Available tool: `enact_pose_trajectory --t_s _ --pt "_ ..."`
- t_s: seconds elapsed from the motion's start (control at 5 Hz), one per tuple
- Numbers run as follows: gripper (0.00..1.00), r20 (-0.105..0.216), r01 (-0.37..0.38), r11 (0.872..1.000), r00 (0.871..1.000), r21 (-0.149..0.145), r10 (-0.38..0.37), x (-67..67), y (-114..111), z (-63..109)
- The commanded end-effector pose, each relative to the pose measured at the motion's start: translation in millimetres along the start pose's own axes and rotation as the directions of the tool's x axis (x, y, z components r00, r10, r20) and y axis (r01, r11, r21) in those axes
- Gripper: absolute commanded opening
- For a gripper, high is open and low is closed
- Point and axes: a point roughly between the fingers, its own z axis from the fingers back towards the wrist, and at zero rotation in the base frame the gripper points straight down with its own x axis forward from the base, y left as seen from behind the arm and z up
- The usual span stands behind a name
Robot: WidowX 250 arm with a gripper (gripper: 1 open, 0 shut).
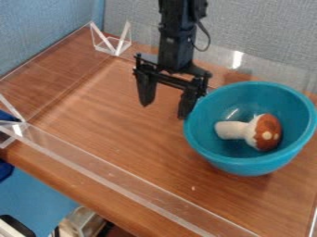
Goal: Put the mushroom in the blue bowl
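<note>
Teal-blue, the blue bowl at the frame's right already cradles the mushroom on its side, so the wide-open, empty pincer beside its left rim should lift clear without nudging it.

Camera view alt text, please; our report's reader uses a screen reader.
A toy mushroom lies on its side inside a blue bowl on a wooden table. Just left of the bowl, a black gripper points down, open and empty.
</note>
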Motion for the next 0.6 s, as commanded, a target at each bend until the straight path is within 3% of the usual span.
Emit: enact_pose_trajectory --t_s 0.0,0.2,0.4 --pt "1.00 0.034 -0.036 0.999 0.999 -0.008 0.036 9.7 -5.5 10.3" --pt "1.00 0.029 -0.081 0.997 0.996 -0.015 0.081 15.8 -4.3 12.7" --pt "1.00 0.026 -0.059 0.998 0.998 -0.011 0.059 11.6 -9.7 -3.8"
